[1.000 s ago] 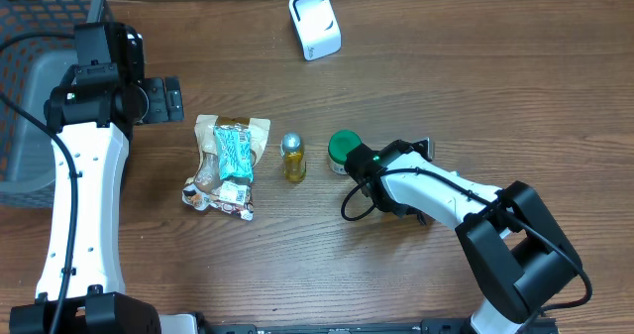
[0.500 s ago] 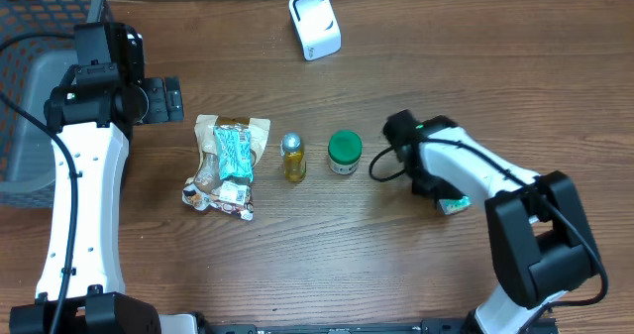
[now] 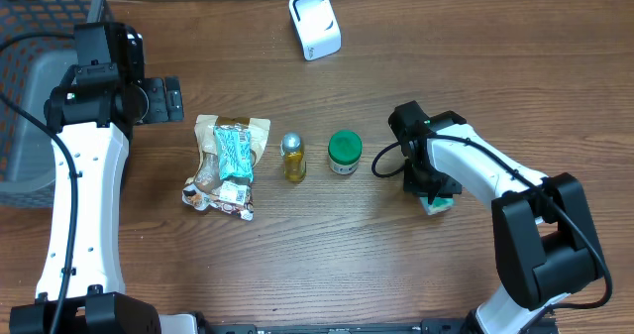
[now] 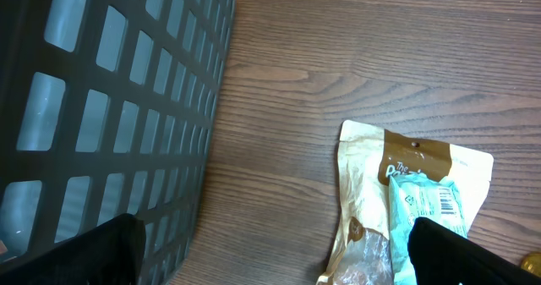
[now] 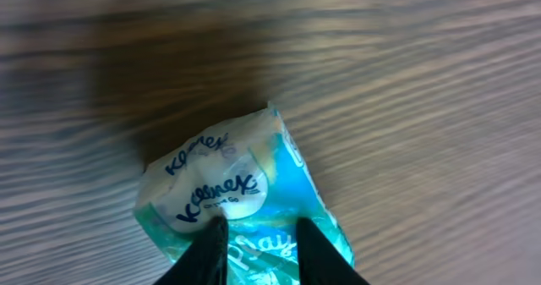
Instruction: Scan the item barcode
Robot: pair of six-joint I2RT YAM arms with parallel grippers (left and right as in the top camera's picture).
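A teal and white Kleenex tissue pack (image 5: 228,183) lies on the wooden table right of centre (image 3: 437,204). My right gripper (image 3: 428,189) stands over it, jaws narrowly apart, and its gripper (image 5: 260,224) pinches the pack's near end between the two black fingers. The white barcode scanner (image 3: 315,24) stands at the back of the table, far from the pack. My left gripper (image 3: 163,100) hovers wide open at the left, its gripper (image 4: 275,251) holding nothing, between the basket and a snack bag (image 4: 406,200).
In a row at the middle are a snack bag bundle (image 3: 226,166), a small gold bottle (image 3: 292,157) and a green-lidded jar (image 3: 344,152). A dark mesh basket (image 3: 25,106) fills the left edge (image 4: 101,107).
My right arm swung from beside the green-lidded jar to the right with the tissue pack, then settled slightly left with the pack on the table. The left arm stayed put.
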